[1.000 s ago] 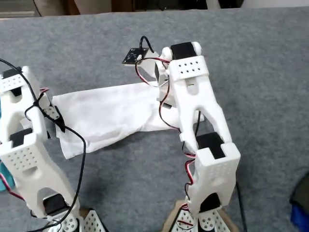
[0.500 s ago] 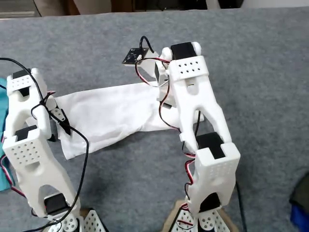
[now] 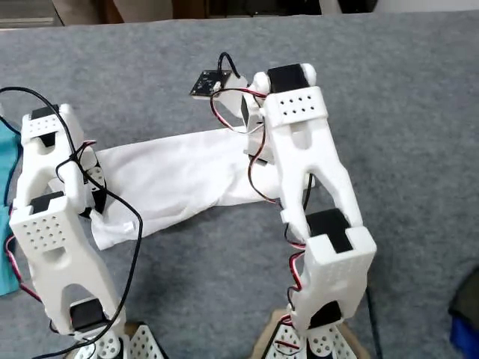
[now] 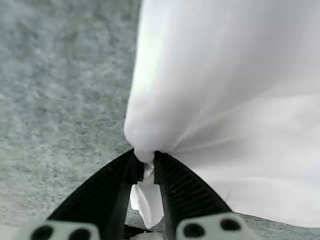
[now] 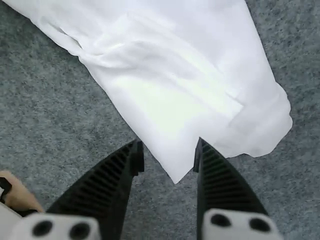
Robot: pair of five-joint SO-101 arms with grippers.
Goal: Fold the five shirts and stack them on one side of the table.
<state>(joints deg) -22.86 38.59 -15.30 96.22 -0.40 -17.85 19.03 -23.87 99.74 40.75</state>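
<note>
A white shirt (image 3: pixel 168 179) lies as a long folded strip across the grey table, between the two arms. My left gripper (image 4: pixel 145 161) is shut on a bunched edge of the white shirt (image 4: pixel 220 95) at its left end, lifting the cloth into a small peak. In the high view the left arm (image 3: pixel 52 202) covers that end. My right gripper (image 5: pixel 167 152) stands open over the shirt's right end, its black fingers (image 5: pixel 122 162) on either side of a pointed corner of the white shirt (image 5: pixel 170 85). The right arm (image 3: pixel 299 149) hides that end from above.
A teal cloth (image 3: pixel 7 172) lies at the table's left edge beside the left arm. A dark blue object (image 3: pixel 468 307) sits at the right edge near the front. Bare grey table (image 3: pixel 389 90) stretches behind and to the right of the shirt.
The left arm has shifted slightly right and down, closing its gripper on the shirt's left end, so more teal cloth shows at the left edge. The right arm has barely moved.
</note>
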